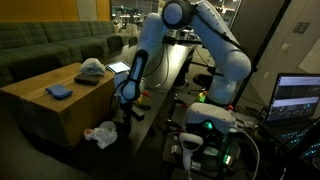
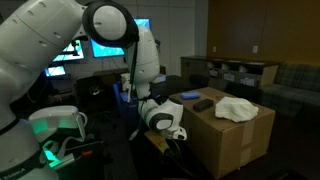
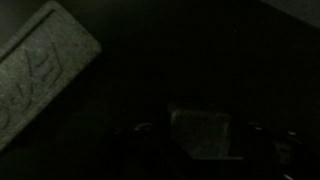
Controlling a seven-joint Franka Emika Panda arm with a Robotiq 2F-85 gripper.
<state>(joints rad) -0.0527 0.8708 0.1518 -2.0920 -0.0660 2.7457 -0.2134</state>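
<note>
**Gripper low beside box, grip unclear**

Gripper [image 1: 128,108] hangs low at the side of the cardboard box [image 1: 45,115], down near floor level, arm bent over it from above. In both exterior views the fingers are dark against a dark bkgd, so can't tell just how far apart the jaws stand, though most likely something sits btwn them. Same spot seen at [image 2: 175,140], just below the white wrist housing [image 2: 160,118].

Wrist view is nearly black. A dim grey patch [image 3: 205,135] shows low centre, and a pale slab [image 3: 40,70] w/ faint marks fills upper left. Neither can be identified, and it doesn't settle the grip.

Nearest loose item: crumpled white cloth [image 1: 100,133] on the floor at the foot of the box, near the gripper but apart from it, not touched as far as can be seen.

On top of the box are a blue cloth [image 1: 60,91] toward one edge and a pale bundle [image 1: 92,68] further back. The bundle reads as white fabric at [image 2: 238,107].

Further out: robot base [image 1: 205,125] w/ a green glow, open laptop [image 1: 297,97] w/ lit screen beside it, green couch [image 1: 50,45] behind the box, lit monitors [image 2: 100,48] behind the arm.
</note>
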